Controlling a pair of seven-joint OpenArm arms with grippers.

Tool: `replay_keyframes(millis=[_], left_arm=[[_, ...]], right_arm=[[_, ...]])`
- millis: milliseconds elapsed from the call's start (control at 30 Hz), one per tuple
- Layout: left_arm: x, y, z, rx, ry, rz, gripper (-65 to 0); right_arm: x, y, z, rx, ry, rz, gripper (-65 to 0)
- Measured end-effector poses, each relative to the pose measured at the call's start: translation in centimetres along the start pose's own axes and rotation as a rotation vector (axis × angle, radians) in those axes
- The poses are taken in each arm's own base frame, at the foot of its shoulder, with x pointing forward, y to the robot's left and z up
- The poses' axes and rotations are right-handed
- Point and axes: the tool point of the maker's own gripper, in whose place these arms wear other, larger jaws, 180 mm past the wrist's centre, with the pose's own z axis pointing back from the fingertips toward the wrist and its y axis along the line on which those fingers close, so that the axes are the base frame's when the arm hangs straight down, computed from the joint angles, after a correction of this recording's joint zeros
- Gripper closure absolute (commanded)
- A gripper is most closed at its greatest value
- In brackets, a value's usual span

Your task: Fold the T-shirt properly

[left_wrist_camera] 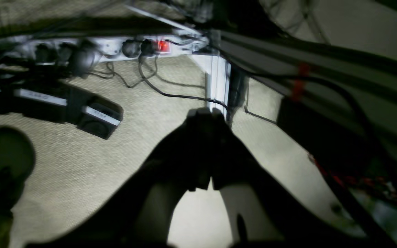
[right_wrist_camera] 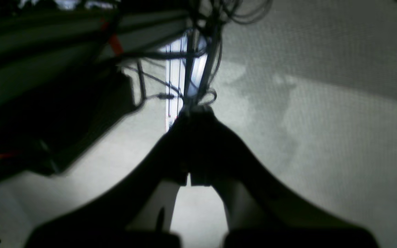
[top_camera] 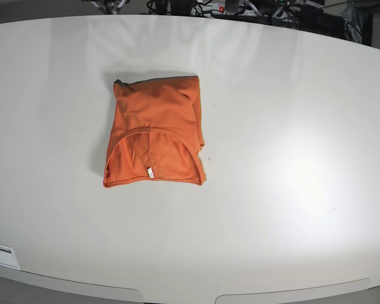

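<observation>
The T-shirt (top_camera: 153, 133) is lying folded on the worktop (top_camera: 291, 126) (thin, limp, light, judged likely to slip); its doubled edges are being favoured for pinching. Both grippers' jaws are showing clenched, empty.

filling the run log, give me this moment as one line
shirt: folded, flat on table | left tool: shut, empty, off table | right tool: shut, empty, off table

no legible text, tag perhaps blank
</observation>
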Motion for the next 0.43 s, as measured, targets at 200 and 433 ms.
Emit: replay_keyframes(millis=[200,433], left_arm=[[-1.5,-1.5,-1.1,0.091,0.012,-0.029,0.0],[-1.6,-2.4,-1.5,0.098,0.014,-0.033,0.0]], right_arm=[[0.4,4.9,-1.0,0.06,-0.02,0.055,0.0],[0.6,5.2,-1.0,0.07,-0.026,0.056,0.0]])
